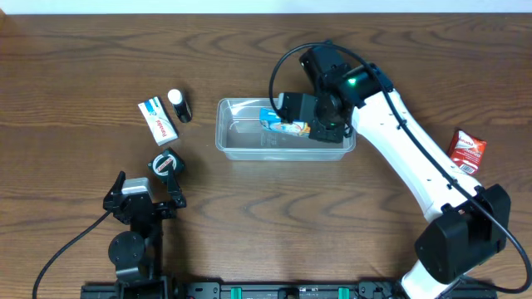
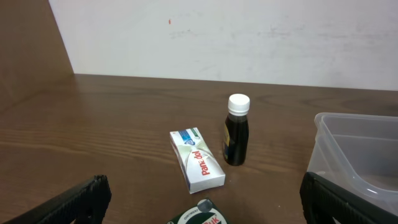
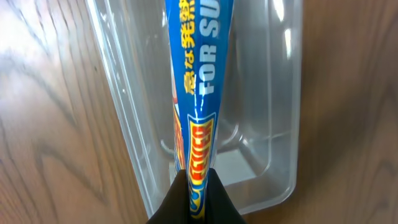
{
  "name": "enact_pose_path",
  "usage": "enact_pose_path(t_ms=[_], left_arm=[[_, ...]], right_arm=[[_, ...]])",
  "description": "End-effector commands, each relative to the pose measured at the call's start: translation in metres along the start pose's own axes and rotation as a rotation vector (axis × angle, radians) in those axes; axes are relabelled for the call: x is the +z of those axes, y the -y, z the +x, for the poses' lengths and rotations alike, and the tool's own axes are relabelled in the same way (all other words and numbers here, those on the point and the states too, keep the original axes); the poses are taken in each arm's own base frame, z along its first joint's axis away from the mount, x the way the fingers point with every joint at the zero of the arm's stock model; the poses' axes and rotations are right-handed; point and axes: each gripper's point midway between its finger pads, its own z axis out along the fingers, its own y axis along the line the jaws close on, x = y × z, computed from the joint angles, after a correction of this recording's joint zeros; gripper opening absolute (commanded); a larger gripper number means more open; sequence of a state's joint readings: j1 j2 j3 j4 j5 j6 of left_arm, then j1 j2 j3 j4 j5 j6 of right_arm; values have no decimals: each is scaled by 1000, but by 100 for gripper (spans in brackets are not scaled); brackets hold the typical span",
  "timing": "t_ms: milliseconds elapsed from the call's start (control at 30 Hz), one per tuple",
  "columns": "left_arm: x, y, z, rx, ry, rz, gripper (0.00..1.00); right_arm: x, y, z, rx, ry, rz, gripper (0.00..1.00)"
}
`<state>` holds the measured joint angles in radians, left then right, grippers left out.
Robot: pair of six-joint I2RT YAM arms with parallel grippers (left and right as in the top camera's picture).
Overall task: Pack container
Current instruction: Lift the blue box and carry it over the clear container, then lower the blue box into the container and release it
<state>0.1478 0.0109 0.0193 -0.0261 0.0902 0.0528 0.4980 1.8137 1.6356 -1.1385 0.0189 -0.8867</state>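
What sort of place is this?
Likely a robot test lab: a white robot arm at a wooden table, a bare white wall, and the right tool holding a blue packet at a clear tub.

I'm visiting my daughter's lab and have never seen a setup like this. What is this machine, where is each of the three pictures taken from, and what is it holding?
This is a robot with two arms at a wooden table. One picture looks straight down from above. The other two come from a small camera on each wrist, looking along that arm's own fingers. The right gripper is shut on a blue packet, holding it over the open clear plastic container. The left gripper is open and holds nothing. In front of it lie a white box, a dark bottle with a white cap and a small round item. A red packet lies far off on the right side.
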Motion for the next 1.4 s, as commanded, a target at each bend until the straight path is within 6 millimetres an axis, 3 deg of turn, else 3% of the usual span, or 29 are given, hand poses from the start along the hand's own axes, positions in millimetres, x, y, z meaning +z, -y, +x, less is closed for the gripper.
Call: enact_pose_path(t_ms=[0,367,733,1367], left_arm=[[1,1,15,5,-47,9,98],[1,2,15,5,-47,10,98],[1,2,15,5,-47,10,98],[1,2,15,5,-47,10,98]], right_arm=[[6,3,12,11,-24,-6,1],[14,-7,15,17,-19,-52,1],[39,-17,26,4,-27,-82,1],[39,-30,17,11,34,-150,1]])
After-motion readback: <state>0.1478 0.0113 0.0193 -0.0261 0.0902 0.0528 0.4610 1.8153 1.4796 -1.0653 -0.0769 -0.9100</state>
